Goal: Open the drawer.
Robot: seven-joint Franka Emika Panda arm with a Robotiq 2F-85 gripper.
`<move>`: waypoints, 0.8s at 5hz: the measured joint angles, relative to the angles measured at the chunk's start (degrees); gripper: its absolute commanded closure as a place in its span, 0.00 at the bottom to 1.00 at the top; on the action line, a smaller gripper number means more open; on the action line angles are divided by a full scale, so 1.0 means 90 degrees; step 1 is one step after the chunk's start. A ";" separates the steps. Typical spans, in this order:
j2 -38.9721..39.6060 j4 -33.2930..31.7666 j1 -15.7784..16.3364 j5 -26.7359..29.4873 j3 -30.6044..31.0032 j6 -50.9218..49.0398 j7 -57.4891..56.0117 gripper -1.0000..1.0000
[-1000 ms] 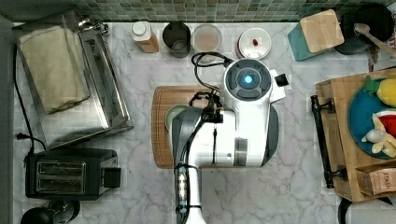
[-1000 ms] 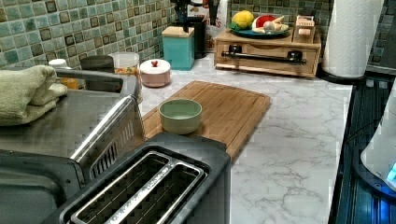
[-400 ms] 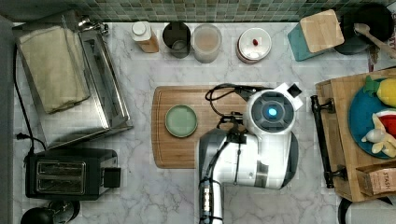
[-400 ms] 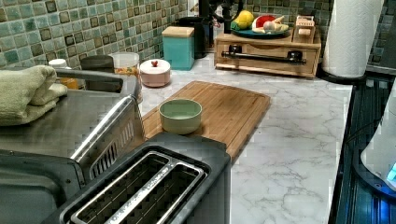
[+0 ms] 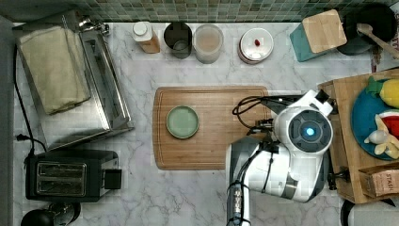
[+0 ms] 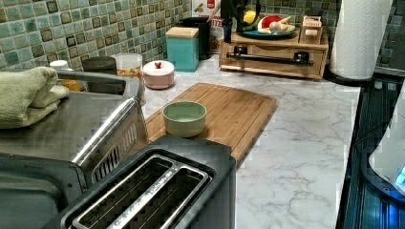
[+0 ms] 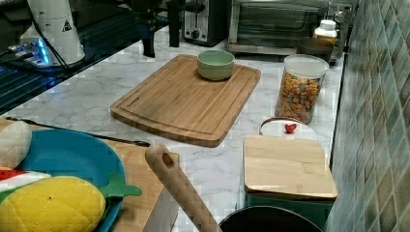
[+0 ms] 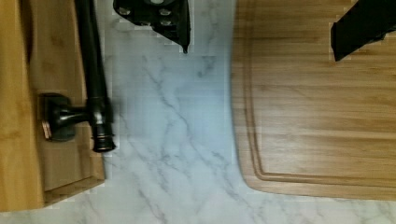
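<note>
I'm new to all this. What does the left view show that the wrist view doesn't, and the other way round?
The left view takes in the wide scene: the drawer's whole front, a green bowl on the cutting board, a toaster and a paper towel roll. The wrist view adds the open claw, its dark fingers wide apart over the marble counter, near one end of the black bar handle but not touching it. Both share the drawer, its handle, the cutting board and the counter.
</note>
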 measured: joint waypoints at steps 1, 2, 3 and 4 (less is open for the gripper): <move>0.0069 -0.0025 -0.0094 -0.0102 -0.0197 0.0019 -0.0385 0.00; 0.0206 -0.0025 -0.0180 -0.0110 -0.0349 0.0286 -0.1144 0.00; 0.0320 -0.0012 -0.0309 -0.0261 -0.0385 0.0758 -0.1554 0.00; 0.0397 -0.0012 -0.0391 -0.0364 -0.0441 0.0998 -0.1648 0.00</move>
